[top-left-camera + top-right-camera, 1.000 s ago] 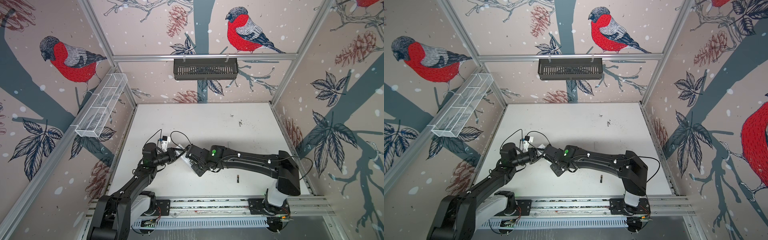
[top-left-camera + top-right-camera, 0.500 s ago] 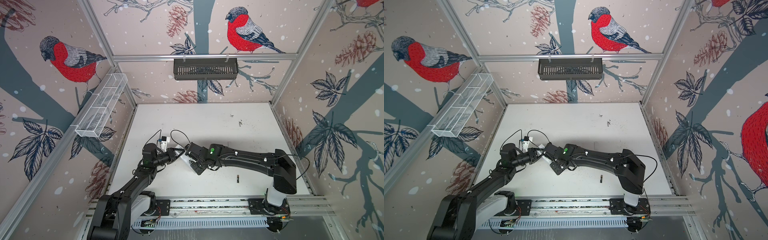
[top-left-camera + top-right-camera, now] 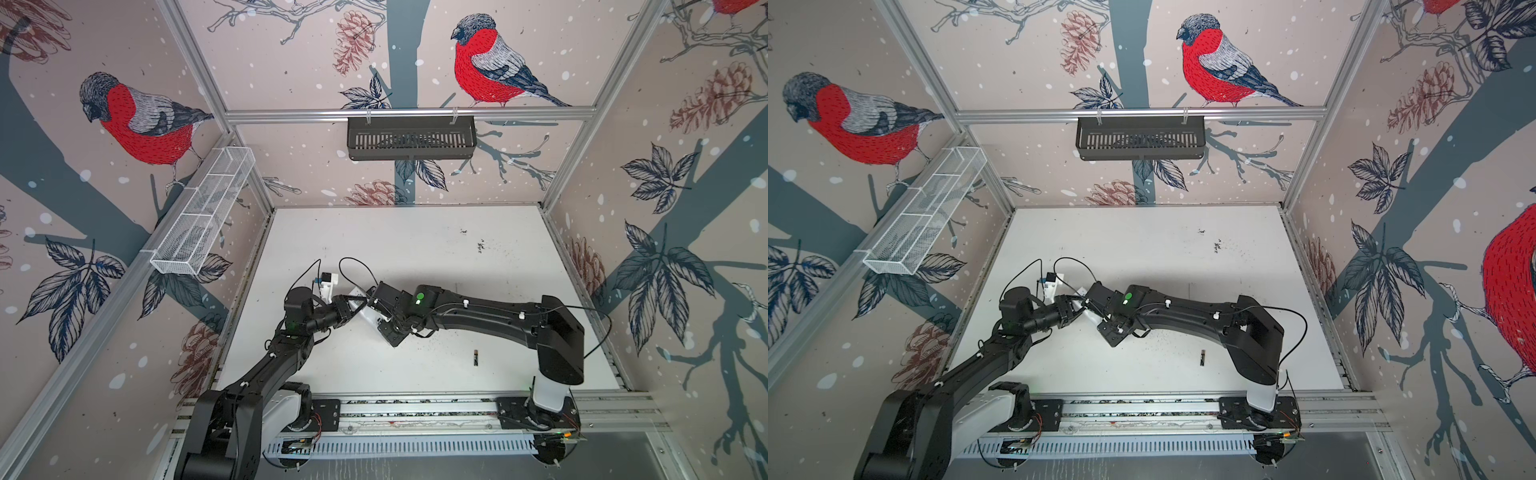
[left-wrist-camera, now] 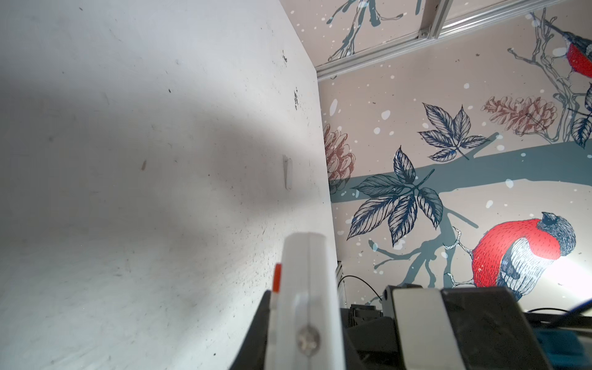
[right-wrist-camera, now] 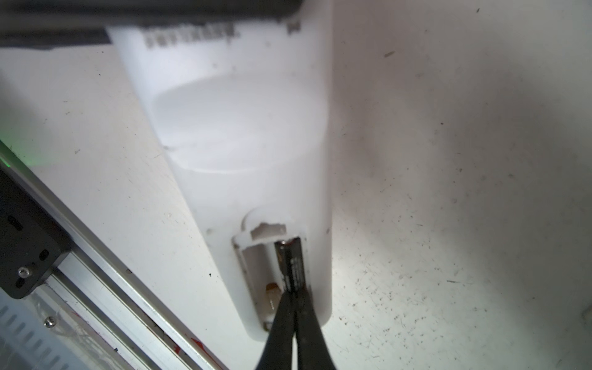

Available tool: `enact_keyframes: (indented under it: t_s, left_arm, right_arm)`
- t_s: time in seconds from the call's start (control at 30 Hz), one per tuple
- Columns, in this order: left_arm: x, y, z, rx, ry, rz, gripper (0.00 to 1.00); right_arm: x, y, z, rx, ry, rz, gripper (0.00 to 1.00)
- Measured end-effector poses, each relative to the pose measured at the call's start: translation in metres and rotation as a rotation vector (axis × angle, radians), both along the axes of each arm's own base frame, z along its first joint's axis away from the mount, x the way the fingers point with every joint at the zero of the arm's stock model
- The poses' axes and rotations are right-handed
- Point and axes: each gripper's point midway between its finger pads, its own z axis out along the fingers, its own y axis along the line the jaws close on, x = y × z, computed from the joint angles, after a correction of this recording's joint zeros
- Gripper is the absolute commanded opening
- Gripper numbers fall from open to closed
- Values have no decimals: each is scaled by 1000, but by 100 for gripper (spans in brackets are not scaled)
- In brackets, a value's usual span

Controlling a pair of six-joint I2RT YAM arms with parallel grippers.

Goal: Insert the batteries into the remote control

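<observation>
Remote control (image 5: 243,134) in left gripper (image 3: 355,305), right gripper (image 5: 293,290) outstretched onto its battery (image 5: 292,266)

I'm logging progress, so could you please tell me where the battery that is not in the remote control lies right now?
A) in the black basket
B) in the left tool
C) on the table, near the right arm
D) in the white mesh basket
C: in a top view the loose battery lies flat on the table, apart from the remote control.
</observation>
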Motion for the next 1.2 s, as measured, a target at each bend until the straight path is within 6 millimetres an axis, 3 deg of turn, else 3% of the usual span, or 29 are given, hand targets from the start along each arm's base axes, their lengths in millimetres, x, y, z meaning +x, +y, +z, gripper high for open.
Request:
enact_keyframes:
  t_s: [0.33,0.63,0.77,0.83,0.93,1.03,1.2]
  left_arm:
    - [1,1,-1,7,-4,3,0]
    - [-6,-8,20,-13,-51,-70,0]
    - [-13,-16,20,2,-60,-111,0]
    - [-18,-23,21,10,-72,-140,0]
    - [-27,-33,24,14,-89,-187,0]
    - [-36,-39,32,16,-137,-219,0]
    - [-49,-47,44,11,-202,-263,0]
  right_arm:
    - [3,-2,0,6,5,5,9]
    - [6,-26,45,97,-86,-35,19]
    - [3,-45,71,149,-154,-58,34]
    - [0,-53,81,189,-177,-63,64]
    - [0,-69,80,230,-199,-81,100]
    - [-5,-81,71,251,-192,-94,99]
    - [-14,-80,71,318,-153,-76,98]
